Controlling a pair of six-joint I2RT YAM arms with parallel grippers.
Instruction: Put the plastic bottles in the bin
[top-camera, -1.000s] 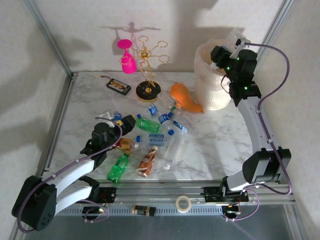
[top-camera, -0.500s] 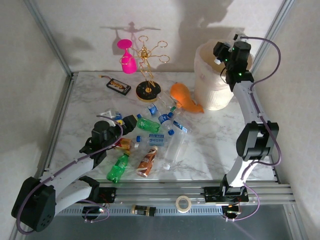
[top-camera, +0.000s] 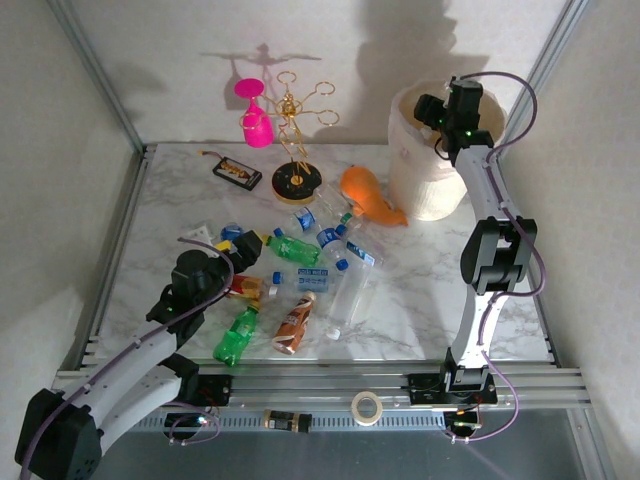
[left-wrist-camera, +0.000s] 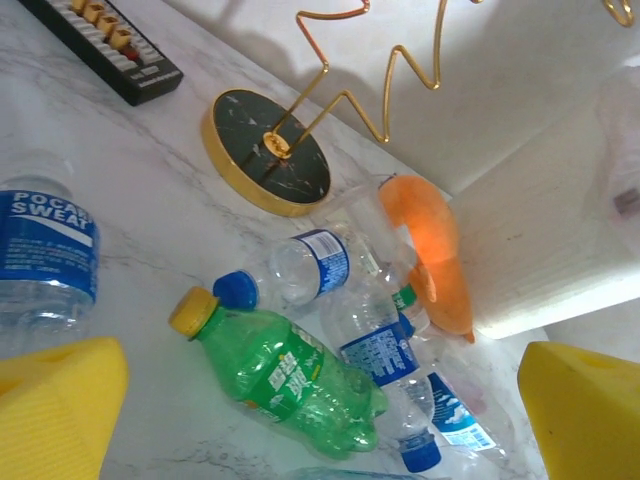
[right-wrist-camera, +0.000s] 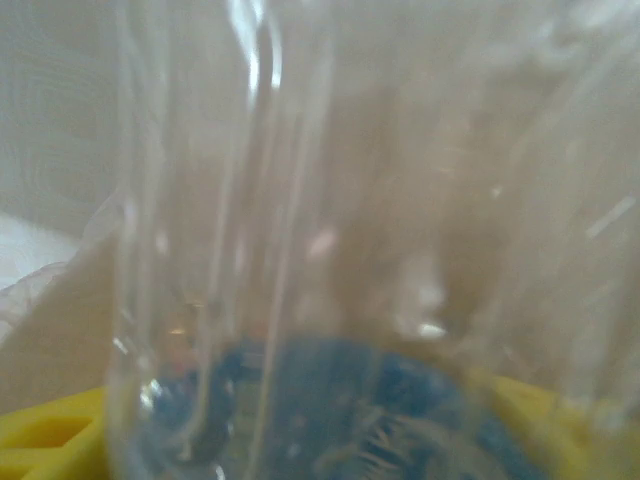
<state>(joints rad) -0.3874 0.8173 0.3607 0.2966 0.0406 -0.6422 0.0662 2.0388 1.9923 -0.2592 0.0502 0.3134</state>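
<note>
Entry: bottle drop, right side. Found right end effector (top-camera: 437, 112) reaching high over the mouth of the bin (top-camera: 425, 195), which stood at far right of table (top-camera: 440, 275). Saw clear bottle (right-wrist-camera: 300, 220) pressed close to right wrist cam, dark blue patch low down, yellow pads (right-wrist-camera: 40, 440) at bottom edge. Too blurred: could not tell whether grip was on or already let go. Found left end effector (left-wrist-camera: 320, 410) spread wide and empty, well above the heap at table centre-left, w/ green bottle (left-wrist-camera: 285, 380) lying just ahead btwn the fingers and blue-capped bottles (left-wrist-camera: 375, 350) touching it beyond. Logged rest of heap on table, incl. brown bottle (top-camera: 293, 322); all well apart from bin. Also logged, not for binning: orange fish toy (top-camera: 370, 195) just beside bin, gold rack (top-camera: 297, 140) w/ pink glass (top-camera: 255, 118), black device (top-camera: 237, 173). Judged step in hand: release into bin. Advised: centre over opening, well inside wavy rim; open fully; let bottle fall clear before pulling back. Walls looked thin, so avoid brushing them. Advised for left: close across body of green bottle, not cap, as round plastic would prob. slip.
</note>
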